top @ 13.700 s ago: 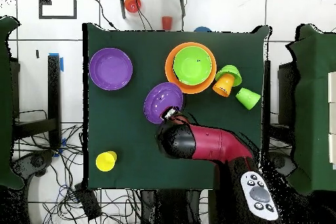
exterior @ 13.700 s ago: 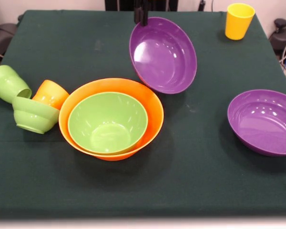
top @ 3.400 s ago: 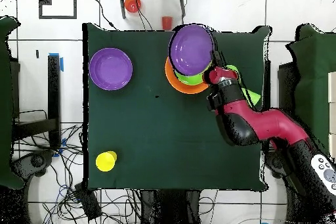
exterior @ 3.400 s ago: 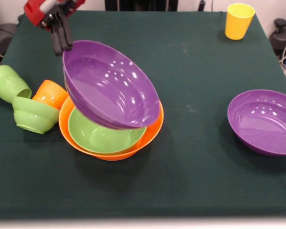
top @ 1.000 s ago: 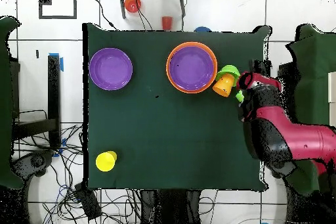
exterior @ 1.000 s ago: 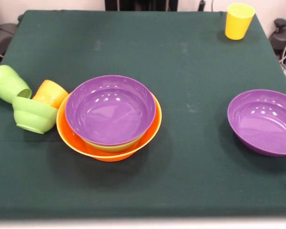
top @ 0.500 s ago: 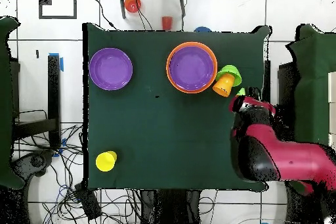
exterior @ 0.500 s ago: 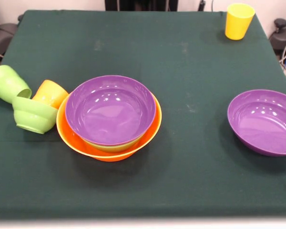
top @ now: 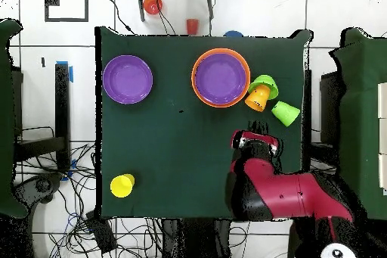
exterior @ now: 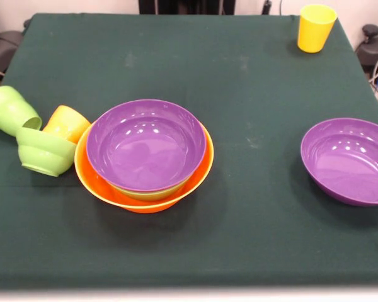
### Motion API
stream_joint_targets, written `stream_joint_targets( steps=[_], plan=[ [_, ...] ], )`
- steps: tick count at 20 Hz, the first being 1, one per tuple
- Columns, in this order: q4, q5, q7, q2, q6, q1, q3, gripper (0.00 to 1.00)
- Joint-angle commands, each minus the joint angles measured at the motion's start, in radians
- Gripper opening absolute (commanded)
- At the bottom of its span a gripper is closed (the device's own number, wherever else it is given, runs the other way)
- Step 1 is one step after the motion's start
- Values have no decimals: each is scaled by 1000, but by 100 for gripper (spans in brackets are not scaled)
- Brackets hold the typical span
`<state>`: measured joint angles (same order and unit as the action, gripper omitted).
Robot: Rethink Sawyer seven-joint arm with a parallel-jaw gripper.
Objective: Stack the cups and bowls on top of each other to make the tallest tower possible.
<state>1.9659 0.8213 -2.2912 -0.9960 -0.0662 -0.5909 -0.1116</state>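
Jaws' state cannot be told; the arm (top: 280,191) hangs over the table (top: 166,164), below the tower (top: 221,78).

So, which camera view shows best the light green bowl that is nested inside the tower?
The front view: under the purple bowl, a thin strip of the light green bowl shows above the orange bowl. In the overhead view the purple bowl covers it fully, and only the orange rim shows around.

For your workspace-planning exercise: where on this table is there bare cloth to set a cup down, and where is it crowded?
Bare cloth lies between the nested bowls and the lone purple bowl, and along the near edge. It is crowded where the light-green cup, orange cup and small green bowl cluster against the orange bowl.
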Motion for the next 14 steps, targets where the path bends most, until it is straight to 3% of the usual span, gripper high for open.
stream_joint_targets(
  steps=[1, 2, 3, 7, 11, 14],
  plan=[
    [90, 32, -66, 26, -27, -24, 93, 0],
    [85, 23, -75, 54, -45, -7, 118, 0],
    [61, 8, -79, 94, -94, 47, 193, 0],
    [41, -40, -76, 164, -168, 128, 276, 0],
    [22, -88, -56, 223, -240, 189, 338, 0],
    [31, -92, -61, 231, -243, 188, 344, 0]
  ],
)
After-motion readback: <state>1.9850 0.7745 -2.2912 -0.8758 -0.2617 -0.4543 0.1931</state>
